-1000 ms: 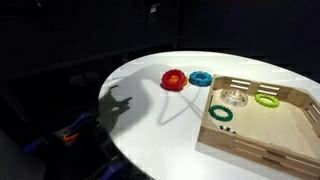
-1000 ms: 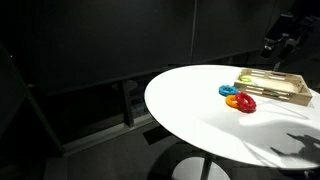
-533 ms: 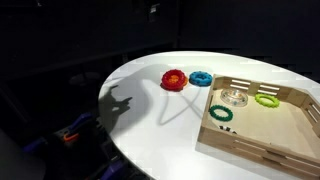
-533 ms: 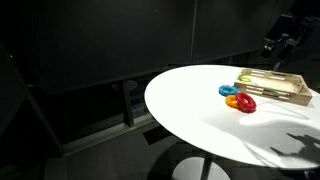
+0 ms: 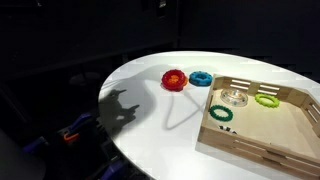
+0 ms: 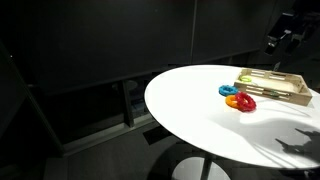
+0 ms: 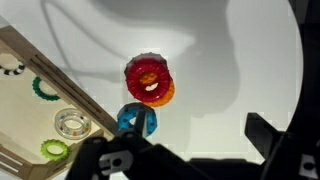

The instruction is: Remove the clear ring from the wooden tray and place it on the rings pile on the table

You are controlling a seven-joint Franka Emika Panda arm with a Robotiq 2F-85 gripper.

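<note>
Wrist view puts the clear ring (image 7: 71, 124) at lower left, lying flat inside the wooden tray (image 7: 20, 110) near its rim, with a lime-green ring (image 7: 54, 149) just below it and a dark green ring (image 7: 44, 88) above. At frame centre sits the rings pile (image 7: 146, 92): a red toothed ring overlapping an orange one, and a blue ring (image 7: 136, 120) beside them. An exterior view also shows the orange ring plainly. The gripper (image 7: 185, 152) fills the bottom edge, its dark fingers (image 7: 265, 132) spread wide with nothing between them.

In an exterior view the clear ring (image 5: 236, 97) lies in the tray's far part, and the arm appears only as a shadow (image 5: 122, 105) on the table (image 5: 150, 130). In an exterior view the gripper (image 6: 283, 35) hangs at upper right, well apart from the tray (image 6: 272, 86) and the pile (image 6: 238, 97). The round white top stands in a dark room.
</note>
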